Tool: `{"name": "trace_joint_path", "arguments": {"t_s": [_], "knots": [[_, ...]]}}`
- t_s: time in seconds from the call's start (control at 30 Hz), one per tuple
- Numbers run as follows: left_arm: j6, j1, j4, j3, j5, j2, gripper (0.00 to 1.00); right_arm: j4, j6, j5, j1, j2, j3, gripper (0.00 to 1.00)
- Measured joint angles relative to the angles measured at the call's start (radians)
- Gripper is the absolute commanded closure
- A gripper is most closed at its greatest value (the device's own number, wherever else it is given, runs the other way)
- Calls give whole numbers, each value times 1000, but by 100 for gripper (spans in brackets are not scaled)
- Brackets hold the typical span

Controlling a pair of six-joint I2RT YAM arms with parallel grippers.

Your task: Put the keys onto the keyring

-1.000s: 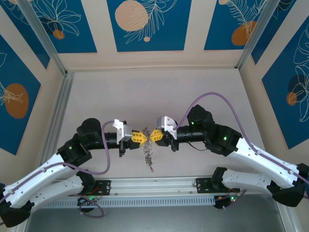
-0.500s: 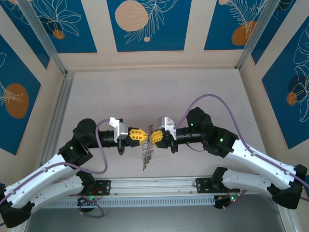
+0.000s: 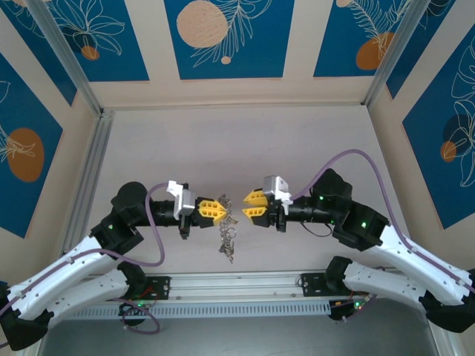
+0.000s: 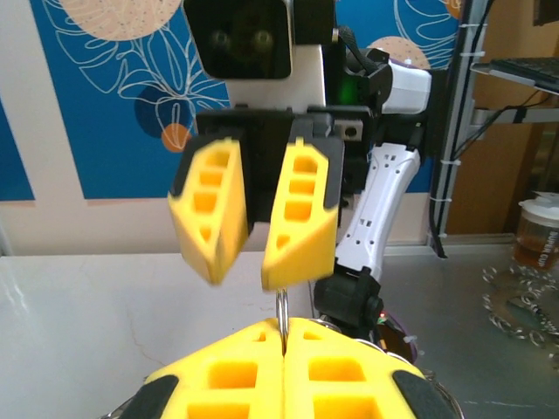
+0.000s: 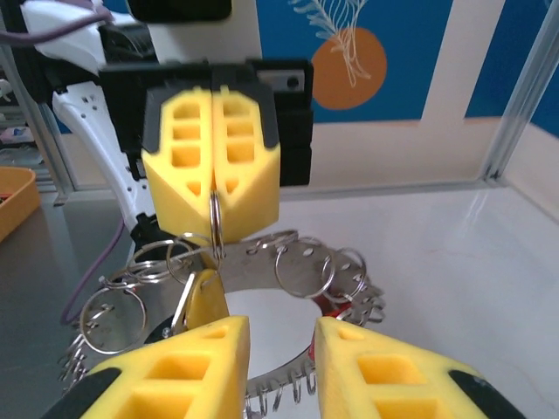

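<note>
Left gripper (image 3: 220,210): clenched, its 2 yellow fingers pressed flat together on 1 thin split ring from the keyring's fringe (in the left wrist view (image 4: 284,342) that wire was only a sliver rising from the seam between the pads).
Keyring (image 3: 226,236): hung from the left gripper's tip, dangling toward the near edge of the table, between the 2 grippers and closer to the left one. Whether its lowest rings touched the table could not be told.
Keyring, close up (image 5: 262,272): a flat grey band lying below the clamped left gripper (image 5: 211,190), its rim crowded with small silvery rings.
Right gripper (image 3: 247,209): released, its 2 fingers apart with nothing between them, pointing at the left gripper's tip and clear of the keyring. Its own wrist view (image 5: 279,358) showed the gap, with the grey band beyond it.
Right gripper from the left wrist (image 4: 253,262): hung just above and beyond the closed left fingers, jaws parted.
Keys: a yellow tag (image 5: 203,297) hung among the small rings on the left of the band, and a red tag (image 5: 330,303) sat at its right rim. The metal keys were too small to make out.
Orange tray (image 5: 13,196): at the far left edge, contents hidden.
Clear cup (image 4: 534,237): off the table at the far right, brownish inside.
Table (image 3: 223,141): pale and bare behind the arms.
</note>
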State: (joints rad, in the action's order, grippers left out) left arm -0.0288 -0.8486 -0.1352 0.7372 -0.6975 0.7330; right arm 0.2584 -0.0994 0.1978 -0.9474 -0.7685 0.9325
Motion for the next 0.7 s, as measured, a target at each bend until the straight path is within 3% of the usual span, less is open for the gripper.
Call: {"name": "trace_joint_path", "arguments": {"t_s": [0.7], "knots": [[-19, 2, -7, 0, -61, 29, 100, -85, 22, 129, -19, -87, -6, 81]]}}
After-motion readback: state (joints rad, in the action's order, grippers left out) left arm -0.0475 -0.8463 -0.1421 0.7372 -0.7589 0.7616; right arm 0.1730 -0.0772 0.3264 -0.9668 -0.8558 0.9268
